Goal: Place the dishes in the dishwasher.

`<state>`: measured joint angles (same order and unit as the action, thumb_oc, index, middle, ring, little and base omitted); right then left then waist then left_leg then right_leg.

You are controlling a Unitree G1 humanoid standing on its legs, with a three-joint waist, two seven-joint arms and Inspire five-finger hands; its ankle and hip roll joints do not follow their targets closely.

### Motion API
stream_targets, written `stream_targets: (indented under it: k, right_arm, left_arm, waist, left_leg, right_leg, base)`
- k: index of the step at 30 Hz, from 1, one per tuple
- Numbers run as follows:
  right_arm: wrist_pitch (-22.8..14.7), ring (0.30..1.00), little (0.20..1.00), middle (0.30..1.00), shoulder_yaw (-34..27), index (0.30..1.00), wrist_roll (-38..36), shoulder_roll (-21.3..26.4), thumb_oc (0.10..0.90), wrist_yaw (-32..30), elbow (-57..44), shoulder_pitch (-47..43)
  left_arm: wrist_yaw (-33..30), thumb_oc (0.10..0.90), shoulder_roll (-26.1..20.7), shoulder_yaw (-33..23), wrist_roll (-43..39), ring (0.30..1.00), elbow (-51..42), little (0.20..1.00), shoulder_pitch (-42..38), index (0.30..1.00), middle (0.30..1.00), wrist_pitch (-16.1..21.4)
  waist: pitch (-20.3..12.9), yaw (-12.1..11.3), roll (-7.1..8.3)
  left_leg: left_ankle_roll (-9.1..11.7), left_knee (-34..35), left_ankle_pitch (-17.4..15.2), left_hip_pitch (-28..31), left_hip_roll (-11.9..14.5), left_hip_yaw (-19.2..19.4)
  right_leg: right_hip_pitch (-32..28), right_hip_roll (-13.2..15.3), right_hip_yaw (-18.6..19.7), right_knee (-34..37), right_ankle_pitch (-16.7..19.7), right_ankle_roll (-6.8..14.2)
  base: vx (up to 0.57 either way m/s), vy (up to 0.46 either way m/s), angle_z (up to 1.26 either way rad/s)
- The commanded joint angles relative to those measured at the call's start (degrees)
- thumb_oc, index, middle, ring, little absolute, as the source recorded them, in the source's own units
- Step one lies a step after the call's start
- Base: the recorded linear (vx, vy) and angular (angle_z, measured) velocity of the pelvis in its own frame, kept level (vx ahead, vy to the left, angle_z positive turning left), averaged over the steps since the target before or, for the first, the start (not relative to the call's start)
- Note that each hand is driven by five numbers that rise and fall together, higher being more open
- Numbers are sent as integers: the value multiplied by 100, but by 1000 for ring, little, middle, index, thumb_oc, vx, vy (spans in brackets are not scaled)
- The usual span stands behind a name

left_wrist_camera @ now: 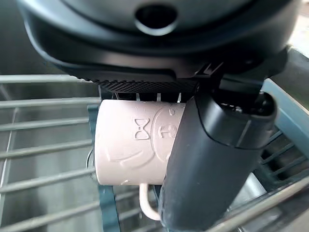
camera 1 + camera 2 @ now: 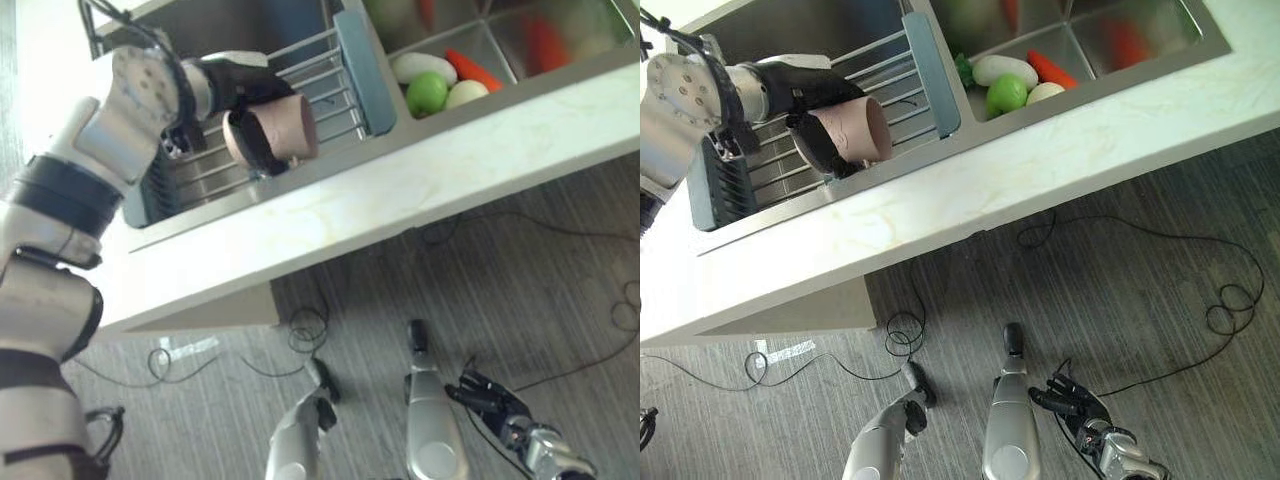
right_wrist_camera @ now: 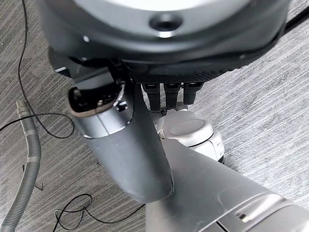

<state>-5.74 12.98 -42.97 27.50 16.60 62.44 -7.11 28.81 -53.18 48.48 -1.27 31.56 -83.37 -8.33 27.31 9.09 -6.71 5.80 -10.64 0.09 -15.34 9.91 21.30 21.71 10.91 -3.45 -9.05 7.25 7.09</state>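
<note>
Pale marble tabletop (image 2: 420,190) is running around a steel sink (image 2: 1110,75), and over its wire rack (image 2: 320,90) the left robot hand (image 2: 235,80) is closing around a pink mug (image 2: 280,130) lying sideways, while the right robot hand (image 2: 1075,400) is hanging relaxed near the floor (image 2: 1120,290).

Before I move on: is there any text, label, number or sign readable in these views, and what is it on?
No readable words, numbers or brand labels.
Pink mug, lying between the left hand's open fingers on the sink rack: embossed relief only, a bow-tie shape and faint curved figures; no letters can be made out.
Vegetables in the sink basin, counter: no print visible.
Right hand hangs low over the floor: no markings legible.
</note>
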Motion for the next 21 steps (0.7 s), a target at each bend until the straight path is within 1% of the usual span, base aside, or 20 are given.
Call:
stream_targets:
  k: [1, 2, 3, 4, 5, 7, 8, 9, 11, 12, 13, 15, 16, 17, 18, 19, 20, 21]
  right_arm:
    - [-152, 900, 900, 900, 44, 900, -115, -87, 800, 142, -443, 259]
    - [-144, 900, 900, 900, 39, 900, -89, -121, 800, 102, -498, 323]
    - [-154, 900, 900, 900, 13, 900, -46, -160, 800, 86, -497, 362]
    - [-162, 900, 900, 900, 3, 900, 17, -237, 800, 27, -500, 424]
    - [-172, 900, 900, 900, 5, 900, 46, -290, 800, -14, -499, 489]
    - [-197, 900, 900, 900, -47, 900, 169, -421, 800, -86, -460, 626]
    - [-196, 900, 900, 900, -63, 900, 212, -483, 800, -121, -444, 680]
    - [-200, 900, 900, 900, -108, 900, 256, -585, 800, -163, -392, 774]
    - [-177, 900, 900, 900, -181, 900, 306, -721, 800, -218, -295, 882]
    - [-124, 900, 900, 900, -238, 900, 322, -795, 800, -237, -242, 948]
    - [-97, 900, 900, 900, -268, 900, 352, -821, 800, -234, -207, 989]
    - [57, 900, 900, 900, -402, 900, 670, -925, 800, -273, -14, 1052]
    - [82, 900, 900, 900, -412, 900, 724, -930, 800, -276, 16, 1051]
    - [155, 900, 900, 900, -460, 900, 872, -942, 800, -284, 140, 1081]
    - [200, 900, 900, 900, -499, 900, 962, -935, 800, -290, 230, 1086]
    - [223, 900, 900, 900, -536, 900, 1054, -916, 800, -287, 361, 1081]
    - [276, 900, 900, 900, -636, 900, 1151, -898, 800, -264, 502, 1067]
    - [309, 900, 900, 900, -689, 900, 1174, -885, 800, -277, 565, 1049]
  left_arm:
    - [-1109, 400, -861, 269, -203, 300, -29, 300, 664, 300, 300, 12]
    - [-1583, 400, -843, 88, -366, 300, -275, 300, 724, 300, 300, 170]
    - [-1935, 400, -825, -31, -348, 300, -488, 300, 812, 300, 300, 154]
    - [-2486, 400, -833, -259, -411, 300, -804, 300, 1015, 300, 300, 161]
    - [-2896, 400, -843, -512, -450, 300, -962, 300, 1212, 300, 300, 300]
    - [-3575, 400, -883, -1008, -409, 300, -1327, 300, 1639, 300, 300, 370]
    - [-3788, 400, -915, -1271, -374, 300, -1503, 300, 1865, 300, 300, 409]
    - [-4130, 400, -945, -1709, -247, 300, -1733, 300, 2223, 300, 300, 522]
    - [-4602, 400, -1009, -2276, -43, 300, -2045, 300, 2684, 300, 300, 614]
    - [-4879, 400, -1101, -2631, 42, 300, -2173, 300, 2943, 300, 300, 681]
    - [-5078, 400, -1168, -2863, 77, 300, -2246, 300, 3142, 300, 300, 715]
    - [-5499, 400, -1457, -3621, 167, 300, -2398, 300, 3713, 300, 300, 899]
    - [-5557, 400, -1507, -3721, 169, 300, -2413, 300, 3781, 300, 300, 883]
    - [-5696, 400, -1680, -4099, 137, 300, -2473, 300, 4064, 300, 300, 899]
    - [-5677, 400, -1796, -4330, 75, 300, -2513, 300, 4225, 300, 300, 864]
    - [-5760, 400, -1914, -4601, 55, 300, -2541, 300, 4439, 300, 300, 845]
    - [-5782, 400, -2047, -4895, -15, 300, -2555, 300, 4613, 300, 300, 822]
    - [-5787, 400, -2108, -5102, -74, 300, -2578, 300, 4752, 300, 300, 807]
  waist:
    - [248, -135, 358]
    - [248, -155, 375]
    - [233, -165, 378]
    - [167, -192, 383]
    - [97, -227, 387]
    - [-59, -295, 380]
    - [-154, -333, 377]
    - [-298, -402, 374]
    - [-511, -495, 365]
    - [-691, -564, 353]
    - [-801, -590, 335]
    - [-1237, -763, 264]
    - [-1310, -797, 255]
    - [-1512, -916, 212]
    - [-1652, -998, 185]
    - [-1781, -1076, 141]
    - [-1907, -1185, 95]
    - [-1974, -1223, 62]
  left_leg:
    - [-3, -654, -552, -230, -18, -335]
    - [-11, -654, -572, -148, -45, -363]
    - [-16, -654, -591, -98, -66, -387]
    - [-23, -654, -616, -23, -88, -406]
    - [-29, -654, -639, 41, -103, -421]
    - [-49, -654, -703, 192, -135, -452]
    - [-53, -654, -714, 232, -142, -466]
    - [-62, -654, -749, 337, -163, -497]
    - [-73, -654, -811, 522, -169, -547]
    - [-78, -654, -841, 619, -173, -583]
    - [-84, -654, -864, 686, -183, -610]
    - [-57, -654, -895, 897, -181, -716]
    - [-52, -654, -866, 894, -174, -720]
    - [-7, -654, -869, 999, -138, -771]
    - [24, -654, -819, 998, -108, -811]
    - [73, -654, -781, 1014, -44, -866]
    - [134, -654, -734, 1013, 77, -875]
    - [176, -654, -710, 1003, 151, -858]
  right_leg:
    - [157, 278, -205, -814, -931, 556]
    - [60, 270, -233, -814, -962, 538]
    - [-5, 267, -255, -814, -986, 532]
    - [-98, 267, -292, -814, -1023, 519]
    - [-185, 272, -338, -814, -1063, 511]
    - [-398, 284, -442, -814, -1157, 501]
    - [-465, 277, -478, -814, -1181, 488]
    - [-624, 271, -545, -814, -1248, 473]
    - [-860, 267, -636, -814, -1349, 449]
    - [-974, 251, -664, -814, -1406, 426]
    - [-1045, 244, -677, -814, -1443, 413]
    - [-1317, 206, -747, -814, -1592, 338]
    - [-1328, 199, -762, -814, -1593, 315]
    - [-1493, 190, -846, -814, -1688, 280]
    - [-1532, 184, -885, -814, -1705, 250]
    - [-1612, 174, -957, -814, -1753, 227]
    - [-1701, 181, -1091, -814, -1808, 215]
    - [-1748, 181, -1198, -814, -1837, 206]
  base:
    - [4, 15, 9]
    - [4, 3, 5]
    - [18, 0, 8]
    - [21, -8, 10]
    - [21, -26, 21]
    - [21, -41, 20]
    - [26, -69, 15]
    - [28, -89, 26]
    - [52, -100, 34]
    - [59, -88, 38]
    - [71, -90, 33]
    - [87, -78, 24]
    - [96, -67, 29]
    - [59, -56, 39]
    - [69, -53, 34]
    - [-3, -34, 33]
    - [-44, -25, 40]
    - [-106, -24, 54]
